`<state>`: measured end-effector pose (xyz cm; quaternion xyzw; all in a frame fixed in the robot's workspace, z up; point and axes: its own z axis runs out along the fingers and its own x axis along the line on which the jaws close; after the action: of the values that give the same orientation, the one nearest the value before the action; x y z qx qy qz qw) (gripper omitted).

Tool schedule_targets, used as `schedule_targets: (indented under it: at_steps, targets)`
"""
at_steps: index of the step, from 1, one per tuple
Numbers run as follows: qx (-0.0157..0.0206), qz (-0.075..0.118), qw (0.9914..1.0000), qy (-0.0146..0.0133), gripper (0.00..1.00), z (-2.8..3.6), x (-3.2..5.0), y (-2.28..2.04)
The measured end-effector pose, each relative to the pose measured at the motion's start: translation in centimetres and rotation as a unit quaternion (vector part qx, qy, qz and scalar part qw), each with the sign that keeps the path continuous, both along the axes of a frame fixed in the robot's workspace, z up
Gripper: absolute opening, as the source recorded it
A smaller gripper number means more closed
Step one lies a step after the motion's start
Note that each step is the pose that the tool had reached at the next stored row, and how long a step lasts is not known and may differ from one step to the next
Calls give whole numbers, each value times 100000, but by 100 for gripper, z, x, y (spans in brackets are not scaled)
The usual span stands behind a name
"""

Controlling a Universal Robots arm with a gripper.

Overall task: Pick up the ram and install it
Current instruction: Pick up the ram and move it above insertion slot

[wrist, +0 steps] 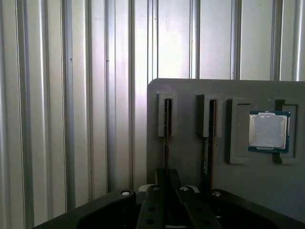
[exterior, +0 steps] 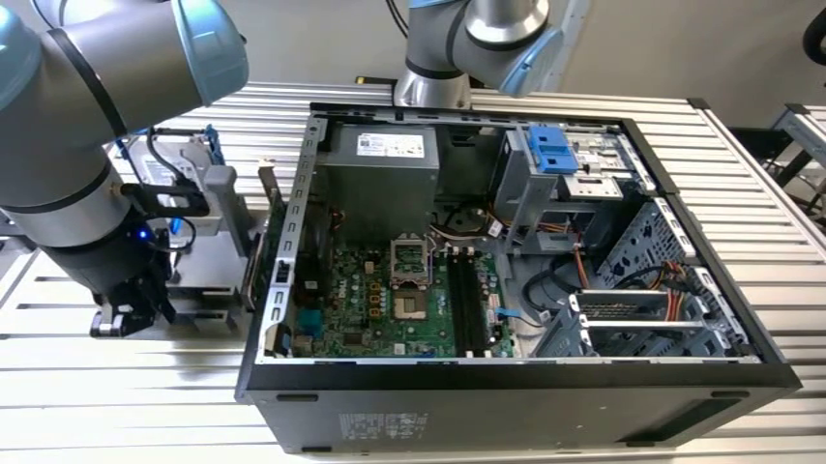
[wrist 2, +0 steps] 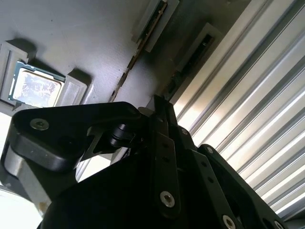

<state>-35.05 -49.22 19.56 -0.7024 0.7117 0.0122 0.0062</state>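
- Table (exterior: 103,416) of ribbed metal carries everything. The open computer case (exterior: 516,372) lies on it, and my arm stands over the bench off the exterior view's left of that case.
- Inside the case, the green motherboard (exterior: 374,300) faces up with its long black slots (exterior: 471,304) bare, so I judge nothing is installed yet and the pick is the step in hand.
- The grey holder (wrist: 190,88) sits outside the case, beneath the arm.
- The gripper (wrist: 167,177) hangs low over the holder, in line with the slot farthest from the processor. It is clenched.
- The ram (wrist: 167,126) stands on edge in that slot. It looks to run straight under the gripper, though I would not swear they touch.
- A second stick (wrist: 210,125) stands just beside it in the next slot, between the ram and the processor (wrist: 268,131) in its pocket.
- To do this grasp well I would sit square to the stick's flat faces and take it near mid-length.
- I would draw it straight up along the slot. Any tilt could jam it against the slot walls or brush the neighbour.
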Motion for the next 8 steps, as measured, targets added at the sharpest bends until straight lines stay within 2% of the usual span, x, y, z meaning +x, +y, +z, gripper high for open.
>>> schedule_targets:
  at_steps: [6,8]
  targets:
    - [3,-6,100000,-4,0,3,-2,0]
    - [6,-4,100000,-2,0,35,-2,0]
